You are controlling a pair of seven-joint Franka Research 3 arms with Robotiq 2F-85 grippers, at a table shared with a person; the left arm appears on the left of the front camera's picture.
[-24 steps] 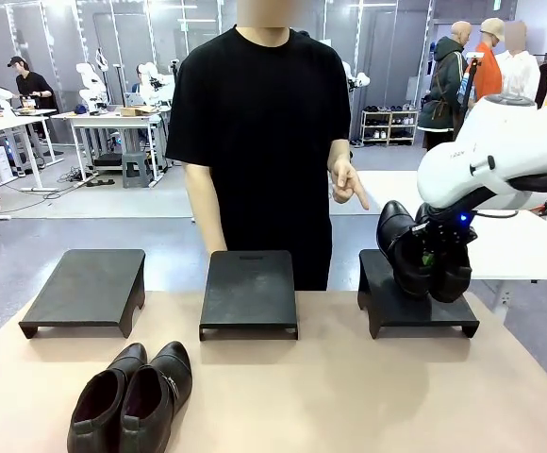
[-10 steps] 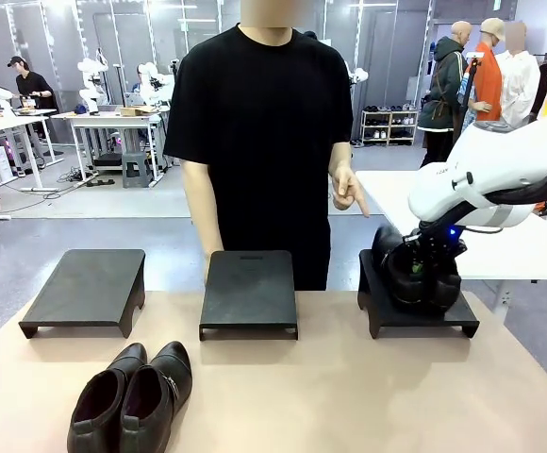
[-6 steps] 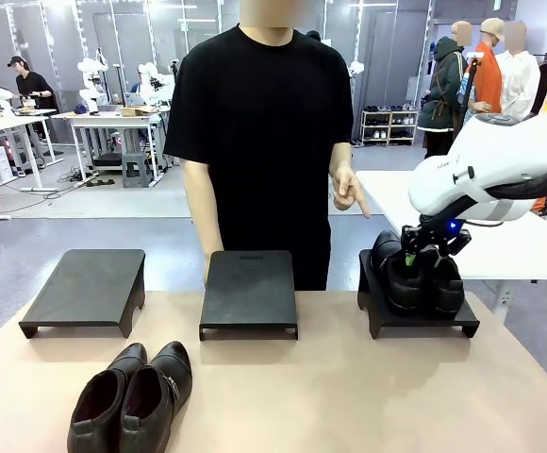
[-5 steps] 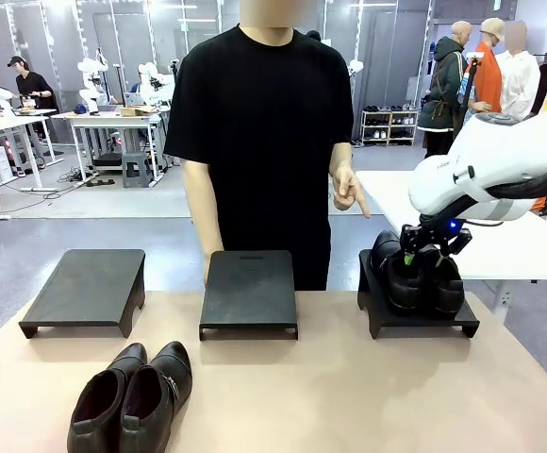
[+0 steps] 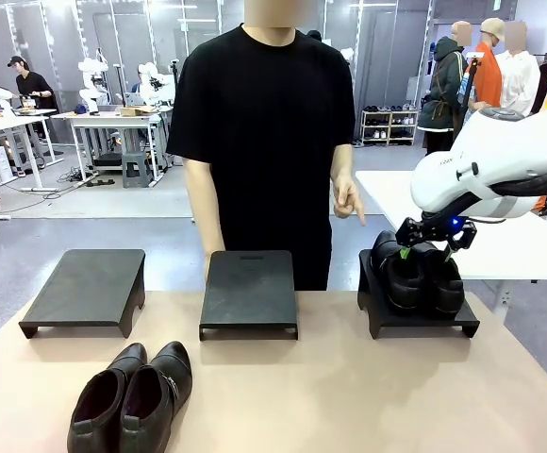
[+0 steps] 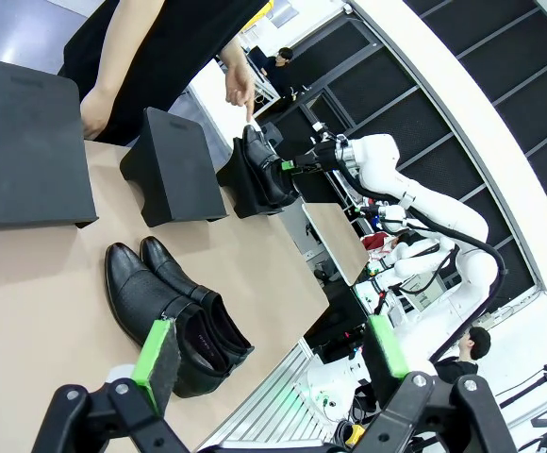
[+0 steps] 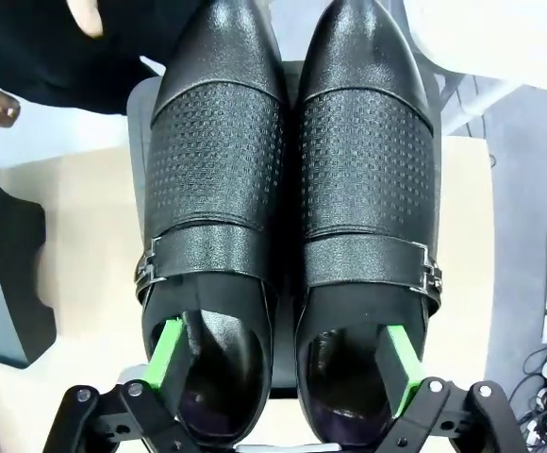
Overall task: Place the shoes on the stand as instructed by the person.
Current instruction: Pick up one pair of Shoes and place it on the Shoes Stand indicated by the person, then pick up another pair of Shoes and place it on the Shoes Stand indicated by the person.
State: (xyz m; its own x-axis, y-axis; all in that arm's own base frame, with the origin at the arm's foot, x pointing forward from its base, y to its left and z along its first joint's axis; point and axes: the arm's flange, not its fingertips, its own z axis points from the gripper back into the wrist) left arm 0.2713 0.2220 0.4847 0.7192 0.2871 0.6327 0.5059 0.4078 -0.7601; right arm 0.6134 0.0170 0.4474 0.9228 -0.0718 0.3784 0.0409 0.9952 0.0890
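Note:
One pair of black shoes (image 5: 415,278) stands on the right stand (image 5: 422,319), toes toward the person. My right gripper (image 5: 424,247) hovers just above their heels, open. In the right wrist view each green pad (image 7: 167,363) hangs over one opening of the shoes (image 7: 292,179), gripping nothing. The other pair of shoes (image 5: 132,396) lies on the table at the front left. My left gripper (image 6: 272,349) is open and empty, on the near side of that pair (image 6: 174,316). The person (image 5: 264,132) stands behind the middle stand (image 5: 249,288), and the hand (image 5: 349,200) points down at the right stand.
The left stand (image 5: 87,288) and the middle stand carry nothing. The tan table (image 5: 349,396) has free room in front of the stands and to the right of the loose pair. A white table (image 5: 528,247) stands behind the right stand.
My right gripper set the pair down on the right stand and opened. The person's pointing hand and the left arm have stayed put.

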